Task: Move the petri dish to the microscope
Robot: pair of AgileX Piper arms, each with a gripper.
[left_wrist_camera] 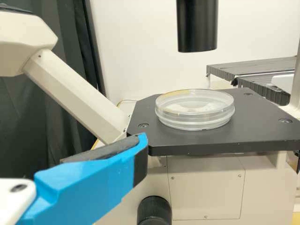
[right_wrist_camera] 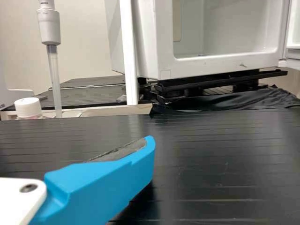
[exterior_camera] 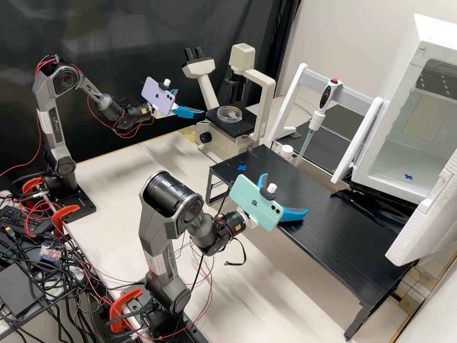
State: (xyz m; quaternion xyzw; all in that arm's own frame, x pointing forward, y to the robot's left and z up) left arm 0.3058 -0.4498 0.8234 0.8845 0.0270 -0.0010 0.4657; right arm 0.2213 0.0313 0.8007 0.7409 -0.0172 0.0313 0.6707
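Dish (left_wrist_camera: 194, 119) rests on the microscope (exterior_camera: 216, 145), left gripper (exterior_camera: 190, 101) near it, right gripper (exterior_camera: 284, 193) above the table (exterior_camera: 333, 233); both pairs of fingers stand well apart, empty.

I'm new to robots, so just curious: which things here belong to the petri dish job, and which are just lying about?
For the job:
microscope
petri dish, on its black stage
left gripper, near the dish

Apparently just around:
pipette, tip down
white-capped bottle
open white cabinet
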